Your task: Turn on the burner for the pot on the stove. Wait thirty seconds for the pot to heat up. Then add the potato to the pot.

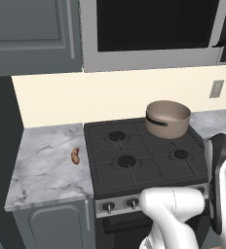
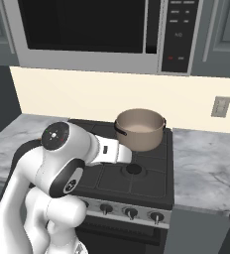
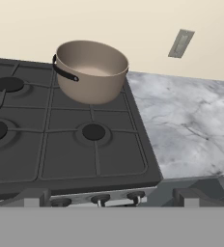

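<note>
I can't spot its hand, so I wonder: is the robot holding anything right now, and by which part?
Nothing is held. The potato lies on the counter left of the stove, and the pot sits untouched on the back right burner.

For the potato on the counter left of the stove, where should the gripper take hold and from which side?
Grip the potato across its narrow middle, coming straight down from above. It lies flat on the marble counter with its long axis running roughly front to back, apart from the stove, so open jaws probably fit on its left and right sides.
</note>
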